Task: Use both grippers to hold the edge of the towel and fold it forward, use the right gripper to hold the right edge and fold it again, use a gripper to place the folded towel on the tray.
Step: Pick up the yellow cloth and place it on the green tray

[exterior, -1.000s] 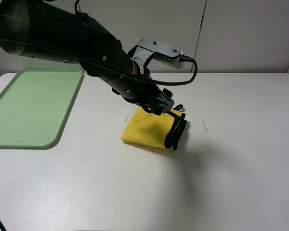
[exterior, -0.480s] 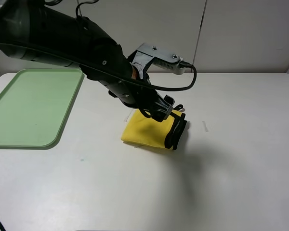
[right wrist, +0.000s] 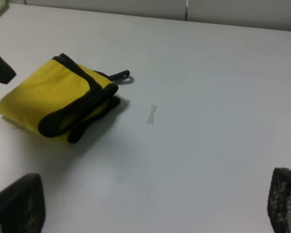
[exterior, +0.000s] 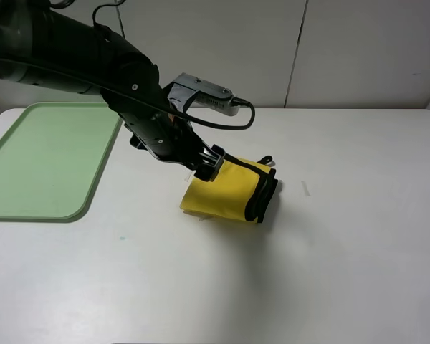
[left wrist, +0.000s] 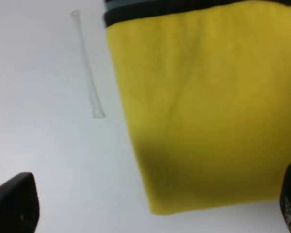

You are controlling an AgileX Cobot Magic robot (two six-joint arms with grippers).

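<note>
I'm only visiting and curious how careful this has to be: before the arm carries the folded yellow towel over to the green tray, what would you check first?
1. Towel folded into a compact bundle: ok.
2. Left gripper open, at the towel's tray-side corner: ok.
3. Towel gripped: not ok, nothing is held.
4. Tray has bare room, as far as it shows: ok.
5. Right gripper open and well away from the towel: ok.
6. Whether the folded layers would hold together when lifted: cannot tell.
</note>
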